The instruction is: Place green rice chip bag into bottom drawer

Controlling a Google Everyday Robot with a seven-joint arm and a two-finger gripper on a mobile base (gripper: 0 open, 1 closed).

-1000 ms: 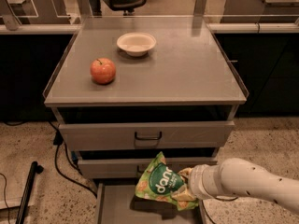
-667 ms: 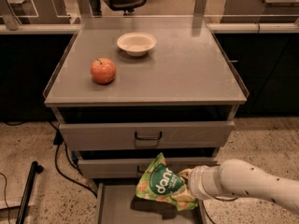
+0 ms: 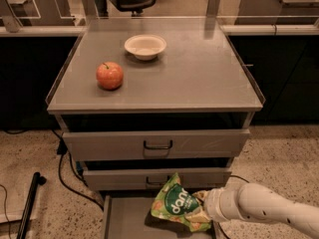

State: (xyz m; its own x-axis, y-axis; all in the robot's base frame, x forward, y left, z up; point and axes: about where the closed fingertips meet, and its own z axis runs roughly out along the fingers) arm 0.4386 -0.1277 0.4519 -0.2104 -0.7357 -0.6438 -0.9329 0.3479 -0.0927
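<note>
One green rice chip bag stands tilted over the open bottom drawer, its pointed top corner leaning up toward the front of the drawer above. Its dark green round logo with white lettering faces the camera, and a shadow lies on the grey drawer floor just beneath it. The bag sits toward the right half of the tray.

The end effector meets the bag at its right edge and is closed on it, mostly hidden behind the crinkled foil. The white arm reaches in from the lower right corner of the view, low and nearly level.

The bottom drawer is pulled out toward the camera. The middle drawer and the top drawer are each pulled out a little, and each has a dark handle at its centre.

On the grey table that tops the cabinet, a red apple rests near the left edge. A shallow white bowl sits farther back, well apart from the apple.

On the speckled floor to the left of the cabinet, a black cable trails down and a black pole leans at an angle.
</note>
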